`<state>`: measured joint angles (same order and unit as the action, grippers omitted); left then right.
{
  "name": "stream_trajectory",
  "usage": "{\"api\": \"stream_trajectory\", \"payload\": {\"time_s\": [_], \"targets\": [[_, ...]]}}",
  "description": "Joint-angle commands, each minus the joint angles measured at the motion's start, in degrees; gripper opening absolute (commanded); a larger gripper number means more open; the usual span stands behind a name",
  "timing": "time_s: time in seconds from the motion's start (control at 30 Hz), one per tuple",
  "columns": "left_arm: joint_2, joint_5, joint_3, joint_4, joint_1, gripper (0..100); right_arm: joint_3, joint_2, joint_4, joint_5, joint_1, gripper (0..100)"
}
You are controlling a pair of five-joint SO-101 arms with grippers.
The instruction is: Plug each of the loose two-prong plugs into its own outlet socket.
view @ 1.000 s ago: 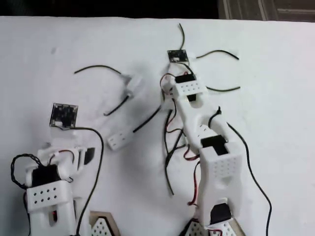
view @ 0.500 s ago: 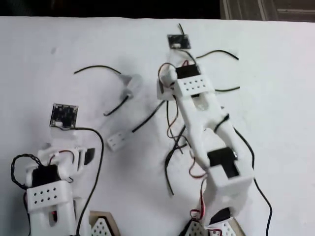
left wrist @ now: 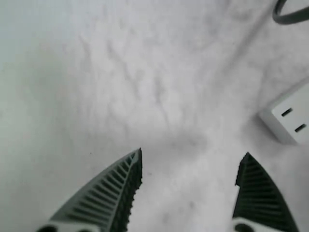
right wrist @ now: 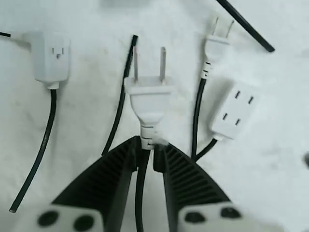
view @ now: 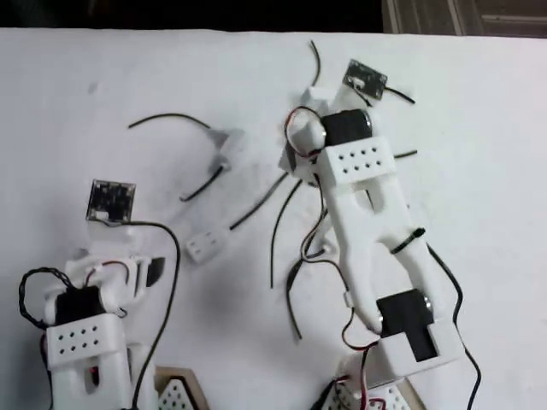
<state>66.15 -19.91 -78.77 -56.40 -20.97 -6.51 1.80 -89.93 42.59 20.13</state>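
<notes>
White table [view: 479, 128], high view: we list an outlet block [view: 208, 245] lying flat near the left arm [view: 81, 329]. Left wrist view: left gripper [left wrist: 193, 154] spread wide over bare table, outlet block just beside. Right wrist view: right gripper [right wrist: 148, 145] pinches a white two-prong plug [right wrist: 147, 96] by its neck over the table; prongs point straight away from the fingers, long axis in line with them.

A white two-prong plug [right wrist: 147, 96] is being held by its white neck, at the strain relief, between the fingers of the right gripper [right wrist: 147, 147], with its prongs pointing straight away from the gripper. Beside it a smaller two-prong plug [right wrist: 216, 46] on a black cord is pointing the same way, and near that cord a white outlet block [right wrist: 231, 113] is lying face up, showing two pairs of slots. On the held plug's other side a white single socket [right wrist: 50, 58] on a black cord is lying face up.
</notes>
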Motion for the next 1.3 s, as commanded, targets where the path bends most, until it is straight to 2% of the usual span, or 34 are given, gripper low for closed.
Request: {"api": "stream_trajectory", "payload": {"time_s": [0.0,0.23,0.3,0.47,0.73,1.0,1.07,1.13,1.27], "targets": [[1.27,-0.09,0.26,0.00,-0.31,31,-1.41,-2.68,-5.23,7.47,0.22,1.7],[1.27,-0.09,0.26,0.00,-0.31,31,2.37,-2.77,-7.43,20.57,4.70,1.7],[1.27,-0.09,0.26,0.00,-0.31,31,5.19,-2.68,-7.43,22.07,7.16,2.1],[1.27,-0.09,0.26,0.00,-0.31,31,7.82,-2.95,-7.34,18.55,9.63,4.4],[1.27,-0.09,0.26,0.00,-0.31,31,8.26,-3.03,-8.13,9.32,14.29,32.4],[1.27,-0.09,0.26,0.00,-0.31,31,7.82,-3.12,-7.87,8.53,14.46,34.6],[1.27,-0.09,0.26,0.00,-0.31,31,7.91,-3.12,-7.96,4.04,14.37,34.6],[1.27,-0.09,0.26,0.00,-0.31,31,8.18,-3.12,-8.04,-3.60,13.05,34.4],[1.36,-0.09,0.18,0.00,-0.92,31,7.82,-3.12,-7.78,-25.23,7.78,34.4]]}}
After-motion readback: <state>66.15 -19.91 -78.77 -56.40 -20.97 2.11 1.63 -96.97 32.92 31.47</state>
